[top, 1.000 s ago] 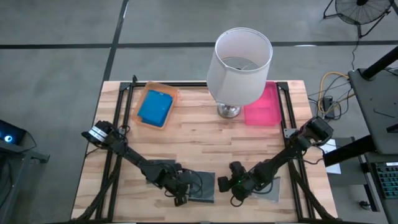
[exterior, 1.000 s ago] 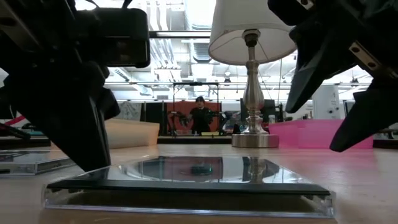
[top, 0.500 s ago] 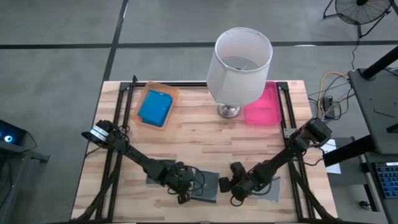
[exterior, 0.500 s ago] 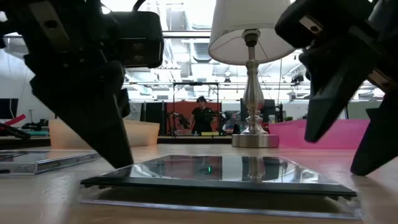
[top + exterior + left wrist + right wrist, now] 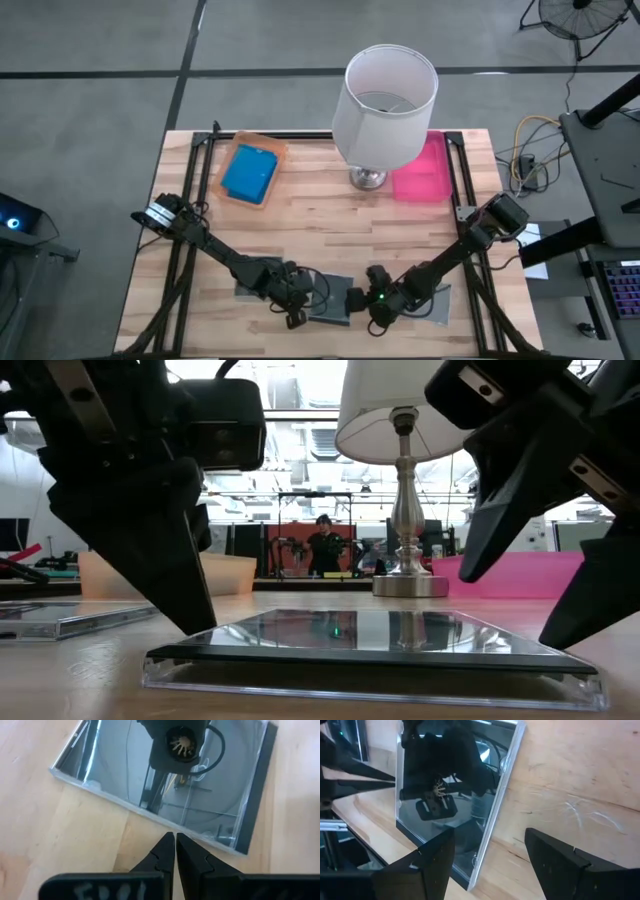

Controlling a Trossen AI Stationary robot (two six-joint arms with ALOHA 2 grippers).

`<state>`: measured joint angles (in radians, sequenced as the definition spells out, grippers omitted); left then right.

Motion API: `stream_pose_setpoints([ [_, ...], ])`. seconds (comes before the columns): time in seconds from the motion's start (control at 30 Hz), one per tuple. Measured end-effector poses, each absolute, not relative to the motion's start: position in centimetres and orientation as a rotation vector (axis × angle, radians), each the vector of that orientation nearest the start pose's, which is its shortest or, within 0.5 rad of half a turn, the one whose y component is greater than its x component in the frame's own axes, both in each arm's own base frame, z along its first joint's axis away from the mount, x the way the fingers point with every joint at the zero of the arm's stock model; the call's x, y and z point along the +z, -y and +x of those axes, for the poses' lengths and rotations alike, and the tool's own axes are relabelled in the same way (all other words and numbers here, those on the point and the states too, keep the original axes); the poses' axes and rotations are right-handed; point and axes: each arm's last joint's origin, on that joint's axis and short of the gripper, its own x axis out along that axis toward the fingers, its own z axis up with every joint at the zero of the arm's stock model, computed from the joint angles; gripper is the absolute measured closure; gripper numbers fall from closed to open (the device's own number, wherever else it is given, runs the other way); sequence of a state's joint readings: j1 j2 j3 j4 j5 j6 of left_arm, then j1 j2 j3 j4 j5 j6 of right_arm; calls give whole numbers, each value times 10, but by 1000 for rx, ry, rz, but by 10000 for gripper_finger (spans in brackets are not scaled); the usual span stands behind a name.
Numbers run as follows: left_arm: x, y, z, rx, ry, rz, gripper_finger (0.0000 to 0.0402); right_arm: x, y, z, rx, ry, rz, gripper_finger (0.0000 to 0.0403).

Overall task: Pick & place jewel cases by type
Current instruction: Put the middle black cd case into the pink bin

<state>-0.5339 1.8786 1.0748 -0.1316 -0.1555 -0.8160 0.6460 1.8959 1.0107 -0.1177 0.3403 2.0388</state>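
Note:
A dark grey/clear square jewel case (image 5: 330,300) lies flat on the table near the front edge, between my two grippers. My left gripper (image 5: 175,840) is shut, with its tips at the case's left edge. My right gripper (image 5: 490,832) is open and low over the case's right edge (image 5: 495,825). One of its fingers is above the case and the other above bare wood; no touch shows. Two more grey cases lie flat, one under the left arm (image 5: 247,292) and one under the right arm (image 5: 440,305). A blue case (image 5: 250,172) rests in the orange tray (image 5: 232,150). My left gripper sets its shut fingertips (image 5: 200,628) against the case's left edge (image 5: 170,829). It comes slanting down from the table's left. The case lies flat on the wood.
A table lamp (image 5: 385,100) stands at the far middle. The pink tray (image 5: 422,170) is to its right and the orange tray is at the far left. Bare wood lies between the trays and the arms. A person stands far off in the room (image 5: 322,545).
The middle jewel case has slid along the table toward the right edge, staying flat, with my shut left fingertips at its left edge. My right gripper has sunk a little toward the case's right edge and stays open.

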Motion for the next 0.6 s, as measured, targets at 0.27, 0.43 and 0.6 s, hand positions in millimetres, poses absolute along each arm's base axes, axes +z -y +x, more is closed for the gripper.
stream_pose_setpoints([
  [0.27, 146, 186, 324, 18, -920, -462, 402, 121, -206, 292, -673, -754, 1419, 163],
  [0.43, 145, 185, 325, 27, -911, -467, 402, 121, -204, 293, -683, -750, 1417, 164],
  [0.6, 137, 189, 333, 11, -878, -533, 402, 121, -204, 293, -692, -736, 1420, 163],
])
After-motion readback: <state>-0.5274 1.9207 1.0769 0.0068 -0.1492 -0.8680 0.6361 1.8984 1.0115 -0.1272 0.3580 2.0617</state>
